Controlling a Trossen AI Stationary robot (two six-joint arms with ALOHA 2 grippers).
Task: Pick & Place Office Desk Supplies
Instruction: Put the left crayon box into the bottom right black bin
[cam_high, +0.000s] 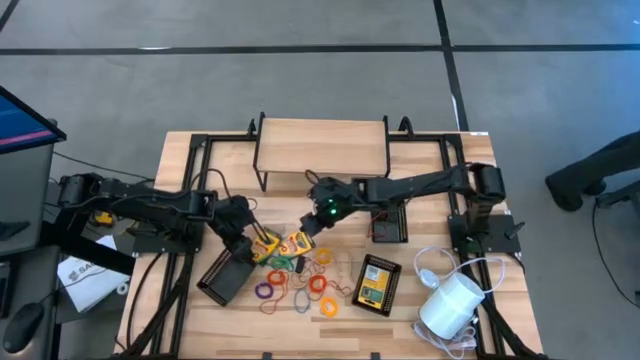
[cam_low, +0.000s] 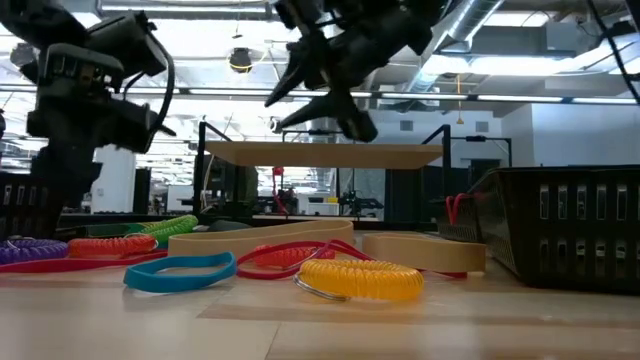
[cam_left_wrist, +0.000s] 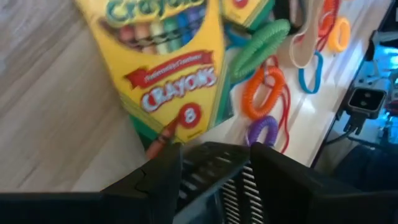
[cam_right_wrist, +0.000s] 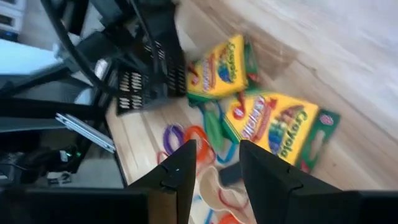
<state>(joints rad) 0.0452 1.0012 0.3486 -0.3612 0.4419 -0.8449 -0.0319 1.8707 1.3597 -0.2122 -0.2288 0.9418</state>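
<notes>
Two yellow-and-green crayon boxes (cam_high: 265, 248) (cam_high: 297, 243) lie flat side by side on the wooden table; the right wrist view shows them too (cam_right_wrist: 217, 68) (cam_right_wrist: 273, 124). Several coloured elastic loops (cam_high: 300, 285) are scattered just in front of them. My left gripper (cam_high: 245, 240) is beside the left box, part open around the end of a black mesh tray (cam_high: 225, 275). My right gripper (cam_high: 318, 222) hangs open above and behind the right box, with nothing between its fingers (cam_right_wrist: 180, 168). My left gripper has the tray's end wall (cam_left_wrist: 217, 171) in the gap between its two fingers, which come slanting down from the table's left. The tray sits tilted, and its far end reaches toward the table's near left. Whether that end rests on the table I cannot tell.
A wooden riser shelf (cam_high: 320, 150) stands at the back. One black mesh tray (cam_high: 377, 285) holding a crayon box lies near the front right, and another tray (cam_high: 388, 228) is behind it. A white cylinder (cam_high: 452, 303) with a white cord sits at the right front corner.
</notes>
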